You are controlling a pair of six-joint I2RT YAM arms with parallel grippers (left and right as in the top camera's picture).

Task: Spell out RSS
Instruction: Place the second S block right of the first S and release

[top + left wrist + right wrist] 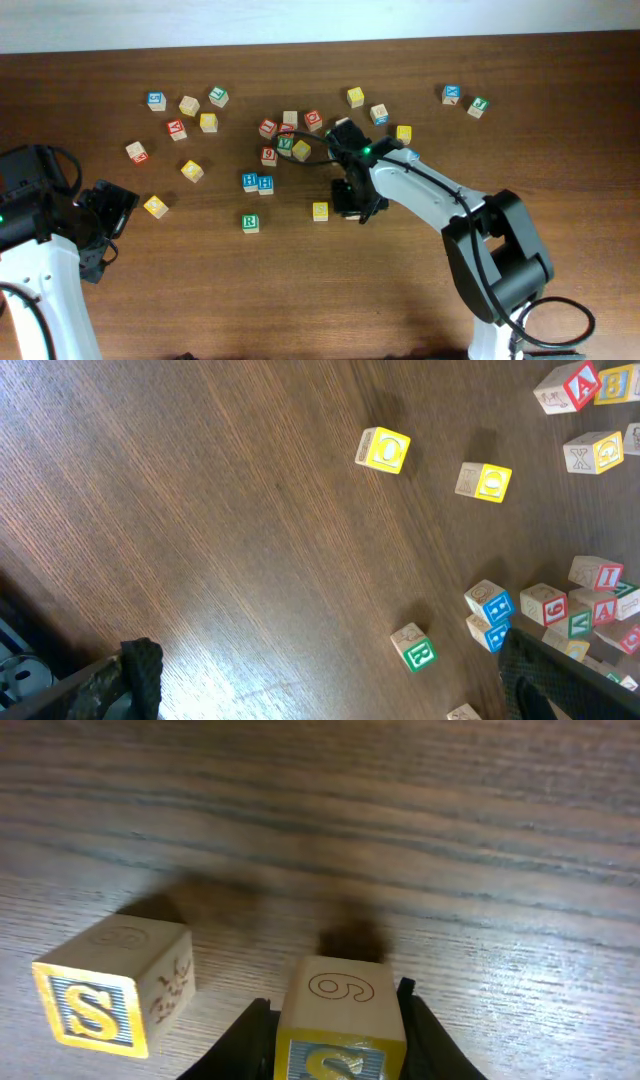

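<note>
The green R cube (pixel 250 222) stands alone at the table's middle front; it also shows in the left wrist view (pixel 413 648). A yellow S cube (pixel 320 211) rests to its right, and shows in the right wrist view (pixel 110 990). My right gripper (pixel 352 203) is shut on a second yellow S cube (pixel 340 1020) with a 9 on its upper face, just right of the resting S cube and apart from it. In the overhead view the held cube is hidden under the gripper. My left gripper (pixel 108 225) is open and empty at the far left (pixel 335 690).
Two blue H cubes (pixel 258 183) sit just behind the R cube. A cluster of cubes (pixel 288 135) lies behind them. Loose yellow cubes (pixel 156 207) (pixel 192 171) lie left. More cubes are scattered across the back, some at the far right (pixel 465 100).
</note>
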